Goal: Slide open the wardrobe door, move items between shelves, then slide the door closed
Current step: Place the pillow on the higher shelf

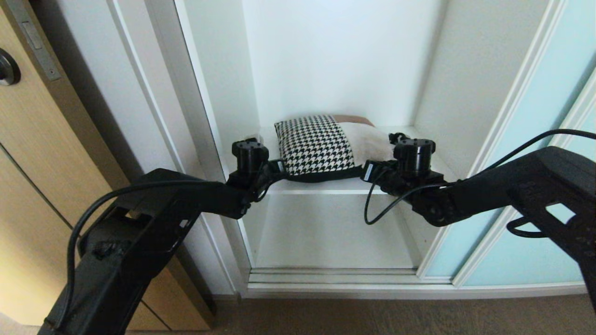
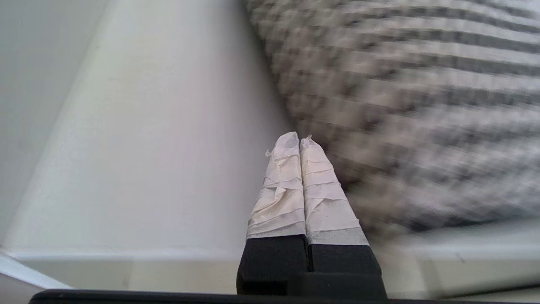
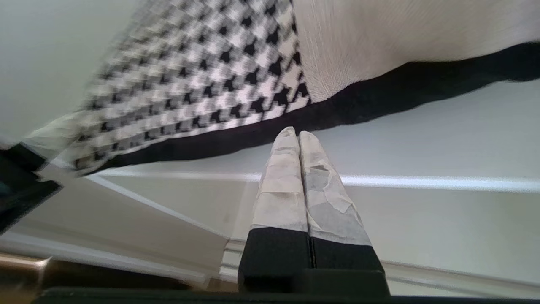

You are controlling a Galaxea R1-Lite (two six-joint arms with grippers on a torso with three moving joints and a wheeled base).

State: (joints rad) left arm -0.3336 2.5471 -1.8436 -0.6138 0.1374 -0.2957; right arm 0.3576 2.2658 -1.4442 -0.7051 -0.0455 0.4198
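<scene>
With sliding wardrobe door point(image 1: 521, 186) pushed right, cushion point(image 1: 326, 146) rests on shelf point(image 1: 326, 186) near edge; left gripper point(image 2: 299, 139) and right gripper point(image 3: 298, 134) flank it, jaws closed, empty; bay below open.

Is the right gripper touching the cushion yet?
Cannot tell. In the right wrist view the shut right gripper ends right at the cushion's black edge, showing neither clear contact nor gap; the head view hides its tips.
</scene>
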